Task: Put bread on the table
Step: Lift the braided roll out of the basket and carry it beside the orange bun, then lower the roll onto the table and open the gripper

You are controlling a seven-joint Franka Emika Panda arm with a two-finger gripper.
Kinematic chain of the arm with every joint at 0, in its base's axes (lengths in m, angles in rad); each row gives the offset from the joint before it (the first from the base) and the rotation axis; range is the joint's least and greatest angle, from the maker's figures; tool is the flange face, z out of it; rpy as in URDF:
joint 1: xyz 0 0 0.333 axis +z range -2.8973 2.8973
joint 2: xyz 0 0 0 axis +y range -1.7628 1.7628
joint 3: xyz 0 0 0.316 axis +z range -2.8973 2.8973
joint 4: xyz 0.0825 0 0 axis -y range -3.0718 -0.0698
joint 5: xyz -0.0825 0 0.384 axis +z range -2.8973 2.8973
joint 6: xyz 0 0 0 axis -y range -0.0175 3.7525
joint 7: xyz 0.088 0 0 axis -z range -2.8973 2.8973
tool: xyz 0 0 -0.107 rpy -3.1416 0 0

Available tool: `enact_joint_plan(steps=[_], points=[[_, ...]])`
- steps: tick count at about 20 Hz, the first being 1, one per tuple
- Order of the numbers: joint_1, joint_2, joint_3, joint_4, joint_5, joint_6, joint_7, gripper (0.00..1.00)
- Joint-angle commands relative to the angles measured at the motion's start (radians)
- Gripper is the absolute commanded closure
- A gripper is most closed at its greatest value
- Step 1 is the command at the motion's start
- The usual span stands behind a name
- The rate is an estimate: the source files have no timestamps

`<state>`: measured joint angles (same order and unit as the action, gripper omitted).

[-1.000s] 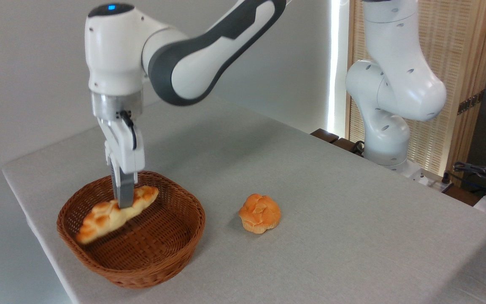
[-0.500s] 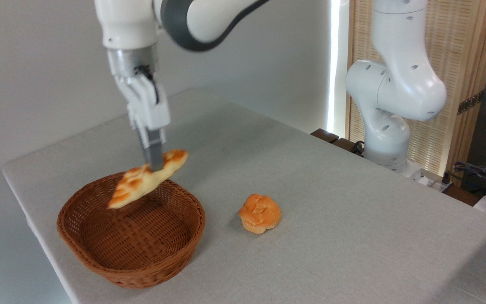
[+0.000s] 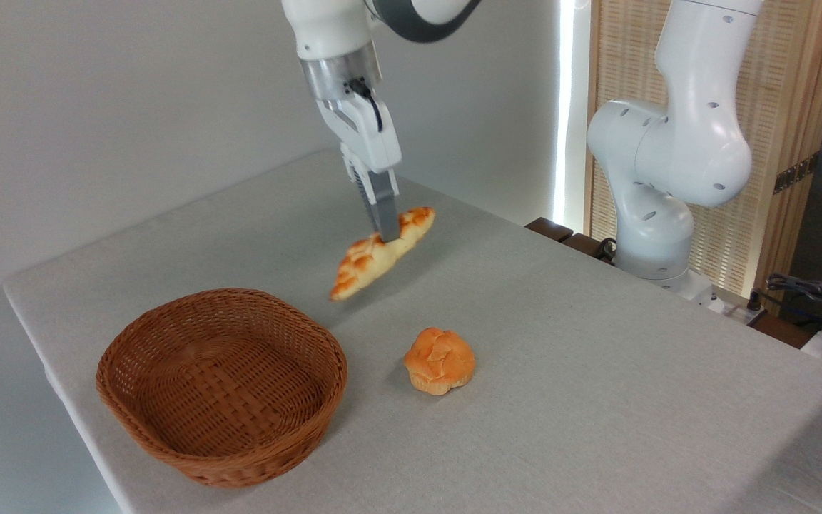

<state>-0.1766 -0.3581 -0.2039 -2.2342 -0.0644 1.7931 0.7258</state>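
The long braided golden-brown bread [image 3: 372, 258] hangs in the air above the grey cloth table [image 3: 561, 371], tilted with its left end lower. My gripper [image 3: 387, 233] is shut on the loaf near its upper right part, fingers pointing down. The loaf is past the basket's far right rim and casts a shadow on the cloth behind it.
A brown wicker basket [image 3: 222, 382] stands empty at the front left of the table. A small round orange bun [image 3: 439, 360] lies on the cloth to the right of the basket. The arm's white base [image 3: 657, 207] rises at the back right, with cables [image 3: 810, 293] beyond the table edge.
My gripper has lifted the bread out of the basket and carried it up and to the right, over the cloth. The basket and the bun have not moved.
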Motion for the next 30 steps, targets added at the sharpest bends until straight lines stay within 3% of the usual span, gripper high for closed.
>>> enact_joint_plan(steps=[1, 3, 7, 17, 20, 25, 30], points=[[-0.021, 0.027, 0.011, -0.051, -0.022, 0.058, 0.014, 0.18], [-0.023, 0.054, 0.011, -0.058, -0.022, 0.107, 0.014, 0.00], [-0.023, 0.071, 0.011, -0.058, -0.022, 0.173, 0.011, 0.00], [-0.021, 0.070, 0.017, -0.033, -0.020, 0.157, 0.004, 0.00], [-0.008, 0.119, 0.024, 0.094, -0.006, 0.118, 0.009, 0.00], [-0.007, 0.264, 0.150, 0.387, 0.011, 0.048, 0.030, 0.00], [-0.006, 0.431, 0.251, 0.697, 0.005, -0.177, 0.026, 0.00]])
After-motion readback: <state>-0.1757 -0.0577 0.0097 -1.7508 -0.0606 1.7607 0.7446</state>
